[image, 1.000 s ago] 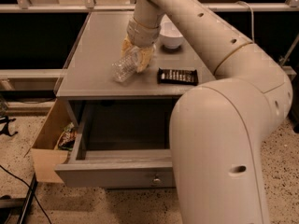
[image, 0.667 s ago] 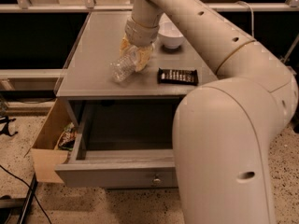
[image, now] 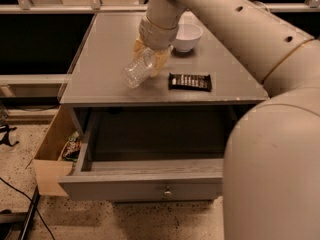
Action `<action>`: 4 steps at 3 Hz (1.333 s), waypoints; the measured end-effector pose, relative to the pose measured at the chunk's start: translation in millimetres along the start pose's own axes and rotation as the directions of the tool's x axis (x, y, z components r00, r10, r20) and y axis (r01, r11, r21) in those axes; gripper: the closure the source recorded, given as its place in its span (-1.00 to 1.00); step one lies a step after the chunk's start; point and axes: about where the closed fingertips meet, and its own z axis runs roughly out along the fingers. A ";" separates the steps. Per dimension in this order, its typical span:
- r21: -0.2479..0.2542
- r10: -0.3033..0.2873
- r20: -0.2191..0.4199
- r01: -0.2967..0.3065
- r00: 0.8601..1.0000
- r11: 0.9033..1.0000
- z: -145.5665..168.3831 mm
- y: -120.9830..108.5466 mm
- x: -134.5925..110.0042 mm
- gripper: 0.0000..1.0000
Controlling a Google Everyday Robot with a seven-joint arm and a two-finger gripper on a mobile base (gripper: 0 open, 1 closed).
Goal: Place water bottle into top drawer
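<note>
1. My end effector (image: 149,62) is over the middle of the bench (image: 102,59), a little toward its near edge, reaching down from my arm (image: 235,21), which comes in from the near right.
2. Its yellowish fingers (image: 161,59) are closed on the water bottle (image: 134,74), one on each side of the bottle's upper part.
3. The water bottle is tilted, with its clear ribbed lower end pointing near and left. I cannot tell whether that end touches the bench.
4. A candy bar (image: 190,82) lies flat on the bench just to the right of the bottle, apart from it.
5. A white bowl (image: 186,36) stands farther back, just right of my wrist.
6. The top drawer (image: 125,186) below the bench is pulled open toward the near side, with its round knob (image: 167,192) on the front panel.
7. A cardboard box (image: 47,171) sits on the floor against the drawer's left side.
</note>
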 end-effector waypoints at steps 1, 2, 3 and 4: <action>0.030 0.030 -0.022 -0.029 0.999 0.999 -30.0 33.5 -24.1 1.00; 0.057 0.075 -0.034 -0.073 0.997 0.996 -53.6 69.0 -36.9 1.00; 0.116 0.200 -0.075 -0.190 0.977 0.975 -92.0 133.2 -45.3 1.00; 0.111 0.203 -0.067 -0.195 0.977 0.975 -93.8 138.2 -48.4 1.00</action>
